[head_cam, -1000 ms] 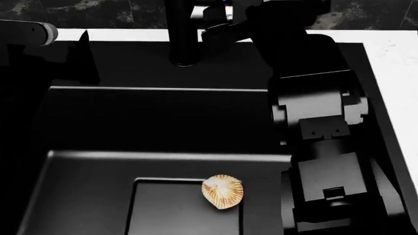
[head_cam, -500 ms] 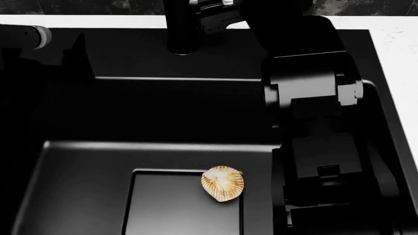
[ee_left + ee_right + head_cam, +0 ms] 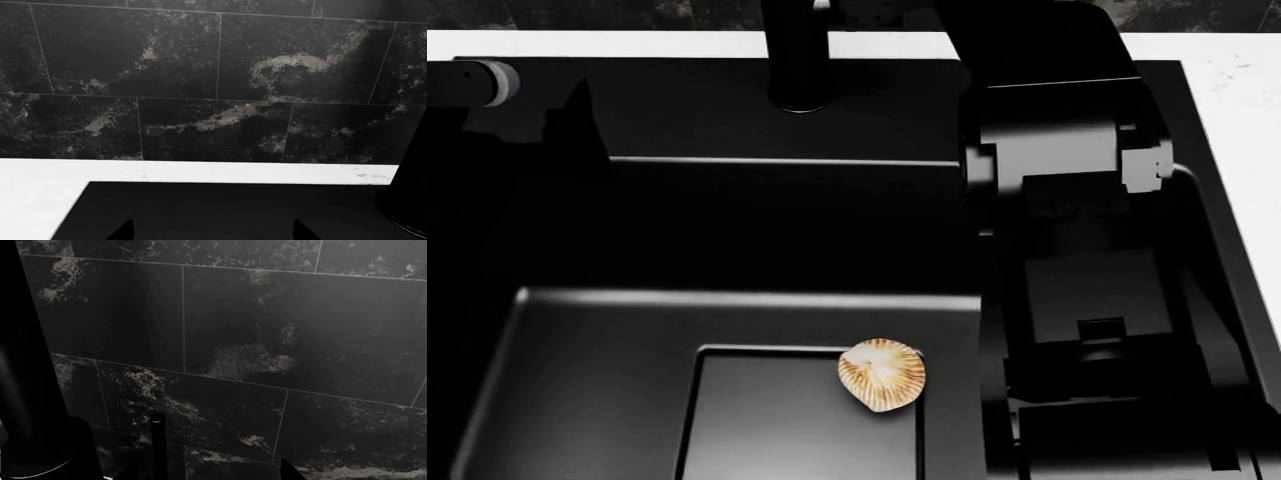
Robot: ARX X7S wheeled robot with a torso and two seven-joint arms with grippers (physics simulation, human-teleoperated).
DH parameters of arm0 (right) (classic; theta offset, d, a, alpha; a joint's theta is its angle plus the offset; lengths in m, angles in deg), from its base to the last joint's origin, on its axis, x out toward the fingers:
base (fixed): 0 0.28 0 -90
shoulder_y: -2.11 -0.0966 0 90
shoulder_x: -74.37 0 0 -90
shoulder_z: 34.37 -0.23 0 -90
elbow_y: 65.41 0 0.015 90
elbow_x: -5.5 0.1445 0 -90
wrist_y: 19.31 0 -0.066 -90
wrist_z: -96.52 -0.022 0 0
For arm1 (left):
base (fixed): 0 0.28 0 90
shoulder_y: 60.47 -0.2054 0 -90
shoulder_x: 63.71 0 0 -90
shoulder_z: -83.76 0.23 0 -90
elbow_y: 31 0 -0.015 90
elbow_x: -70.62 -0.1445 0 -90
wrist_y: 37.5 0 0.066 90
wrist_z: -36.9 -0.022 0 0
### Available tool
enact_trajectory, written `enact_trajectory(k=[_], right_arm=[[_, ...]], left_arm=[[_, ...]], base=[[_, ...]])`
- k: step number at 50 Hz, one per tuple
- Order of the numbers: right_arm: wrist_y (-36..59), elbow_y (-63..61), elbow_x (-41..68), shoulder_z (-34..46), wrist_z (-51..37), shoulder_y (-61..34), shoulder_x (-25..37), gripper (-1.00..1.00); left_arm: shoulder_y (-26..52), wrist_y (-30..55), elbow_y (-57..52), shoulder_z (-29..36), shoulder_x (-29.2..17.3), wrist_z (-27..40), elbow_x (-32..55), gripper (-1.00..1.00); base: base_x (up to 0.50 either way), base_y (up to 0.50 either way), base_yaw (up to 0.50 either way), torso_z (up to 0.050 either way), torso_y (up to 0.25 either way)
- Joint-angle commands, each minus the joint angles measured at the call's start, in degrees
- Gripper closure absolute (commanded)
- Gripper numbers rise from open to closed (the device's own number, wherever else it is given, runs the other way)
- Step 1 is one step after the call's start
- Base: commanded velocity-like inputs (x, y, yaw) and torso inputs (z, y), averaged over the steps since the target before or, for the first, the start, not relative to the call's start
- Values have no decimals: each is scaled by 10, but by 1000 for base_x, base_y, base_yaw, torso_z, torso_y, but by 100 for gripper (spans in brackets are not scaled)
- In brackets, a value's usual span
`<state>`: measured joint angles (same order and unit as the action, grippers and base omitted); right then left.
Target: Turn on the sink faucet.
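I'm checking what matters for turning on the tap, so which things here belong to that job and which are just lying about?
Part of the job:
faucet
sink
right gripper, up beside the faucet post

Just lying about:
shell on the drain panel
counter
wall tiles
left gripper, off to the side

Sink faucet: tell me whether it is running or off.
Cannot tell for sure, but no water shows. The slim matte black faucet post stands upright, and no stream shows in the deep black rectangular sink.

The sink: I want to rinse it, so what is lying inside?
Inside the sink, one ribbed tan shell lies at the drain panel's edge. The right arm covers the basin's right side.
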<state>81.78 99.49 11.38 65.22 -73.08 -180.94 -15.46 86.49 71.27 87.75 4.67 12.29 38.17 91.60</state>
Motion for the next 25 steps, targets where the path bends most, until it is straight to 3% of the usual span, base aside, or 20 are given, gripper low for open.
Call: enact_trajectory(k=[1, 25], right_arm=[[7, 1, -28, -7, -43, 4, 2, -100], [-7, 1, -53, -38, -87, 12, 17, -100]], left_arm=[[0, 1, 4, -4, 0, 6, 4, -100], [4, -2, 11, 2, 4, 10, 4, -100]], base=[[0, 0, 0, 0, 0], [0, 0, 0, 0, 0]])
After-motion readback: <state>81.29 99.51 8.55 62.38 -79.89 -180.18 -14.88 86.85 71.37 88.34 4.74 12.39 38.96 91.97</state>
